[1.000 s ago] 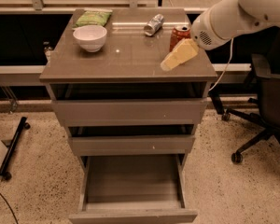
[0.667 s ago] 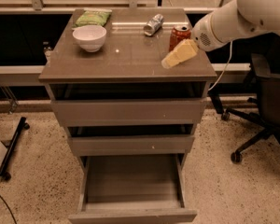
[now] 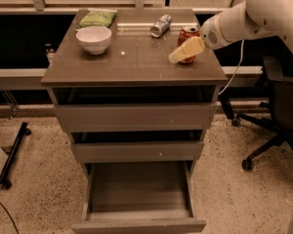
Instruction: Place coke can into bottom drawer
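Upper right of the frame: the gripper (image 3: 184, 51) sits at the coke can (image 3: 189, 32), which stands upright on the cabinet top (image 3: 136, 65) near its right edge. The gripper does not hold the can. The bottom drawer (image 3: 139, 189) is pulled open at lower centre, with a white bowl (image 3: 94, 38) at upper left.

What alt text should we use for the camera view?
The gripper is at the upright coke can on the right side of the cabinet top, with the bottom drawer below pulled open and empty. A white bowl, a green bag and a silver can on its side also sit on the top.
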Robot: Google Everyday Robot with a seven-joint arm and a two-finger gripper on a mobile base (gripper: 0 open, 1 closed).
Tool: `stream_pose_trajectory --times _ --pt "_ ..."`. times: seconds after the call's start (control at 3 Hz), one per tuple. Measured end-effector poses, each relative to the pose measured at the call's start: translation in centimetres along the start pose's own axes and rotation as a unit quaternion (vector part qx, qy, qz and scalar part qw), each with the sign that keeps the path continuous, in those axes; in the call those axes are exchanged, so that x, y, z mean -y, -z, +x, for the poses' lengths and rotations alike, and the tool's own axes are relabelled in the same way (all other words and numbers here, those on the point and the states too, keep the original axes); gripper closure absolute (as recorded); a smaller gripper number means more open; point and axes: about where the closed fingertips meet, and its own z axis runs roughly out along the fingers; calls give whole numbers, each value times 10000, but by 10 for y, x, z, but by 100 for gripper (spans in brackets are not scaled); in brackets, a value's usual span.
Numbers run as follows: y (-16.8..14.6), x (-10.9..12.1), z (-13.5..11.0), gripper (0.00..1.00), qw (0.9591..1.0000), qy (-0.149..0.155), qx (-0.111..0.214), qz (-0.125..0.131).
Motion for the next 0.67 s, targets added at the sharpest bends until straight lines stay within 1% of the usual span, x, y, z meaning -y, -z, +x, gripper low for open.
stream_pose_trajectory --times 0.33,0.67 --pt "-21 24 -3 0 9995 -205 216 -133" --pt "-40 38 -5 18 9982 -402 360 -254"
